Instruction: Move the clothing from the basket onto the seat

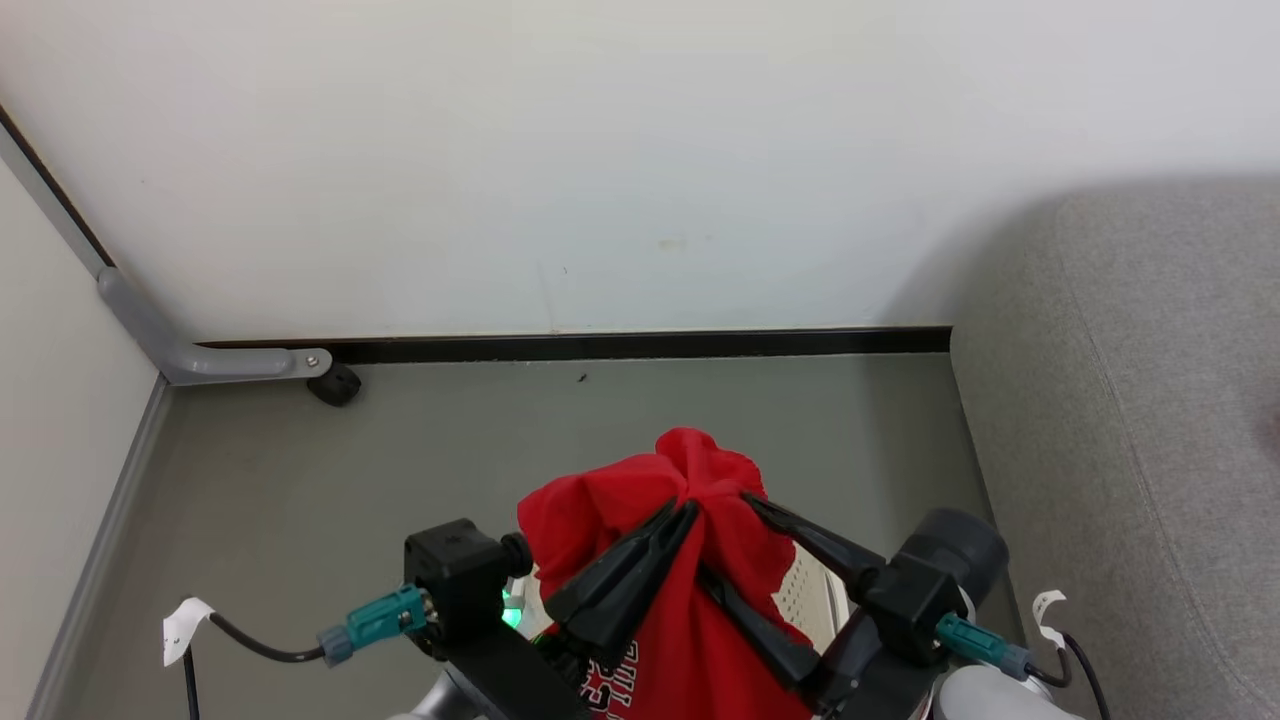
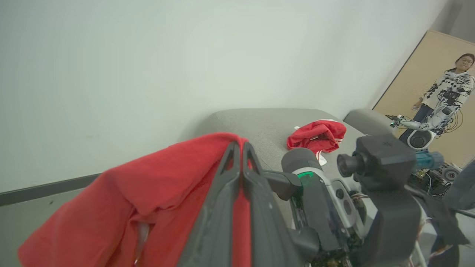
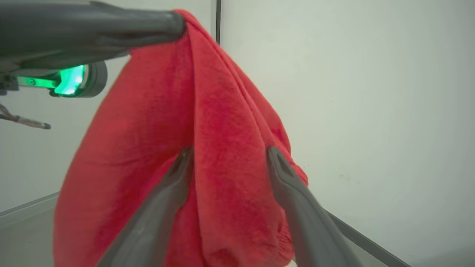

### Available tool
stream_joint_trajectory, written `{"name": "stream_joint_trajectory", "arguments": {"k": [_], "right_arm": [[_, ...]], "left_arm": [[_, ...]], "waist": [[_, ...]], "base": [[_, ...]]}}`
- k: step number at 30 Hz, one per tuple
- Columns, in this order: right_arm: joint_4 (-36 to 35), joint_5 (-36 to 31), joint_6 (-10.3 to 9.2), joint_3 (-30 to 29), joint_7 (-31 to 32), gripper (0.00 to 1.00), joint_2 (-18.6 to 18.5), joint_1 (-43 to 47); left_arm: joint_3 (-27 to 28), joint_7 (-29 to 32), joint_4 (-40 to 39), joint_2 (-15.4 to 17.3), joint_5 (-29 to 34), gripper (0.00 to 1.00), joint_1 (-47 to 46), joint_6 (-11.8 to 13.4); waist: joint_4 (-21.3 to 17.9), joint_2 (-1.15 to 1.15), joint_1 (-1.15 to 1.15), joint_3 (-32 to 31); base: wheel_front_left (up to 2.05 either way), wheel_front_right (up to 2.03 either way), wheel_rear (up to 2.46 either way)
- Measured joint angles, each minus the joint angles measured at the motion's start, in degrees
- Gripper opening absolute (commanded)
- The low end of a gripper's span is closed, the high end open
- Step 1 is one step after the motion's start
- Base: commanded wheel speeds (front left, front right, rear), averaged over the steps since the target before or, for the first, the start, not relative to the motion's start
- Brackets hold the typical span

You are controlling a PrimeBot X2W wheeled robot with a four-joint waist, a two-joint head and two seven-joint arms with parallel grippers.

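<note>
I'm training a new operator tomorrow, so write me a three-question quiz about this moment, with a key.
1. True or false: the left gripper is shut on a red garment.
2. Whose fingers stand apart around that garment? A) left gripper B) right gripper
3. Where does the other red garment lie?
Key: 1 true; 2 B; 3 on the grey seat.

One red top (image 1: 672,640) hangs bunched up in the air, with black-and-white print low down. The other red top (image 2: 317,134), with white trim, lies crumpled on the grey seat (image 2: 256,124).
</note>
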Motion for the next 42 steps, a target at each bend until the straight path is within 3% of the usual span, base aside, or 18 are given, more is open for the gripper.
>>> {"name": "stream_joint_trajectory", "arguments": {"k": [12, 13, 14, 18, 27, 29, 32, 33, 34, 35, 42], "right_arm": [[0.2, 2.6, 0.00, 2.7, 0.0, 0.99, -0.1, 0.0], [0.3, 2.8, 0.00, 2.9, 0.0, 0.88, -0.1, 0.0], [0.3, 3.2, 0.00, 3.0, 0.0, 0.63, -0.1, 0.0], [0.3, 3.9, 0.00, 3.4, 0.0, 0.00, -0.1, 0.0], [0.3, 7.2, 0.00, 2.2, 0.0, 0.00, 0.1, 0.1], [0.2, 7.7, 0.00, 1.6, 0.0, 0.00, 0.1, 0.2], [-0.1, 8.3, 0.00, 1.3, 0.0, 0.00, 0.1, 0.2], [-0.3, 8.7, 0.00, 0.8, 0.0, 0.00, 0.0, 0.2], [-0.4, 9.0, 0.00, 0.3, 0.0, 0.00, -0.1, 0.3], [-0.4, 9.2, 0.00, -0.3, 0.0, 0.00, -0.3, 0.3], [-0.5, 9.7, 0.00, -4.0, 0.0, 0.00, -2.0, 0.4]], "left_arm": [[-1.4, 3.0, -7.6, 1.0, -7.5, 0.00, -0.1, 0.0], [-1.5, 3.3, -8.0, 1.0, -8.2, 0.00, -0.1, 0.0], [-1.5, 3.5, -8.3, 1.1, -8.6, 0.00, -0.1, 0.0], [-1.4, 4.2, -8.8, 1.6, -10.1, 0.00, -0.1, 0.0], [0.5, 4.9, -7.0, 1.9, -11.5, 0.00, -0.1, 0.6], [1.2, 4.7, -6.2, 2.2, -11.3, 0.16, 0.0, 1.3], [1.9, 4.2, -6.1, 2.6, -10.7, 0.52, 0.7, 2.3], [2.1, 3.8, -5.8, 2.6, -10.3, 0.52, 1.1, 2.7], [2.2, 3.6, -5.4, 2.6, -9.9, 0.85, 1.3, 3.1], [2.4, 3.0, -4.9, 2.5, -9.1, 1.00, 1.5, 3.6], [4.5, -0.5, -2.6, 2.1, -6.1, 1.00, 3.6, 6.9]], "waist": [[-0.2, 0.00, 0.00, -0.5], [-0.3, 0.00, 0.00, -0.5], [-0.3, 0.00, 0.00, -0.5], [-0.3, 0.00, 0.00, -0.5], [-0.6, 0.00, 0.00, -0.3], [-0.7, 0.00, 0.00, -0.2], [-0.9, 0.00, 0.00, 0.1], [-1.0, 0.00, 0.00, 0.2], [-1.1, 0.00, 0.00, 0.4], [-1.2, 0.00, 0.00, 0.5], [-1.9, 0.00, 0.00, 1.3]], "base": [[0.00, 0.00, 0.00], [0.00, 0.00, 0.00], [0.00, 0.00, 0.00], [0.00, 0.00, 0.00], [0.00, 0.00, 0.00], [0.00, 0.00, 0.00], [0.00, 0.00, 0.00], [0.00, 0.00, 0.00], [0.00, 0.00, 0.00], [0.00, 0.00, 0.00], [0.00, 0.00, 0.00]]}}
